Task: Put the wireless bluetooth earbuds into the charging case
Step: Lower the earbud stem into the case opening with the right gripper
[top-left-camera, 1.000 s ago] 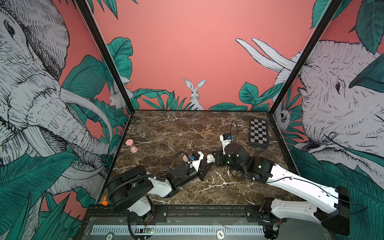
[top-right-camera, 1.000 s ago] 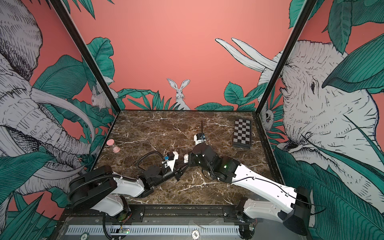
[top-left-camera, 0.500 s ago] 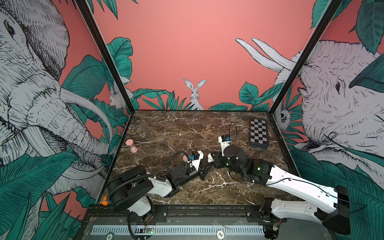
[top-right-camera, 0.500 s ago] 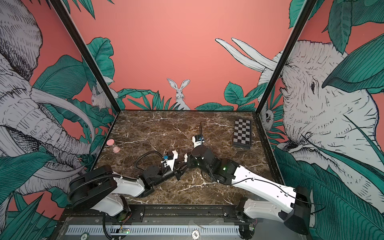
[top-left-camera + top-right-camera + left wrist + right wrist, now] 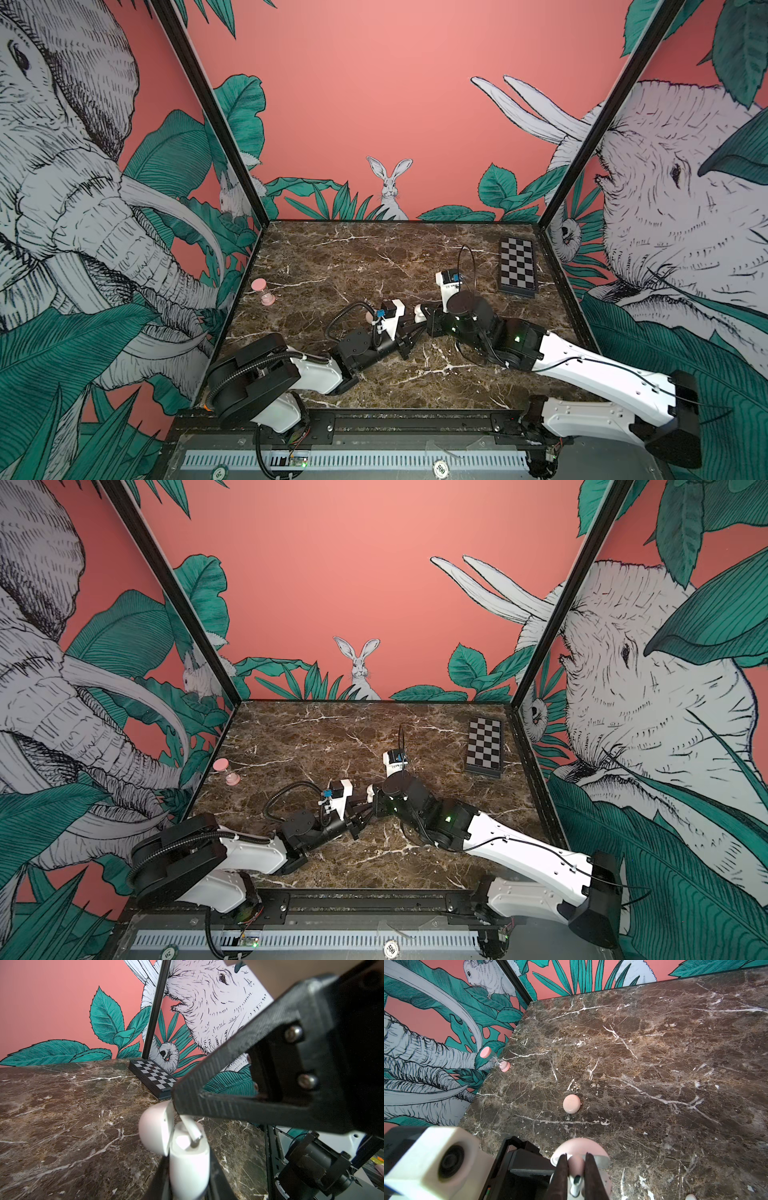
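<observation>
Barely anything to read here, just two small round discs sitting along the slotted grey strip (image 5: 291,940) in front of the table's (image 5: 332,737) front edge, and both top views catch them. The right-hand disc (image 5: 390,948) says "500", upside down from the camera, and the left-hand disc (image 5: 171,951), near the strip's left end, looks like "20". There are tiny dark marks on the right arm's white wrist camera (image 5: 392,764) too, but they're too small to make out.

Dark brown marble table (image 5: 374,257), white veins all over. Black-and-white checked board (image 5: 516,268). Pink hourglass (image 5: 263,291), pale pink round case (image 5: 571,1103). Open charging case (image 5: 188,1167) whitish-pink, earbud (image 5: 190,1128) white. Coral walls (image 5: 374,104), green leaves (image 5: 243,112).
</observation>
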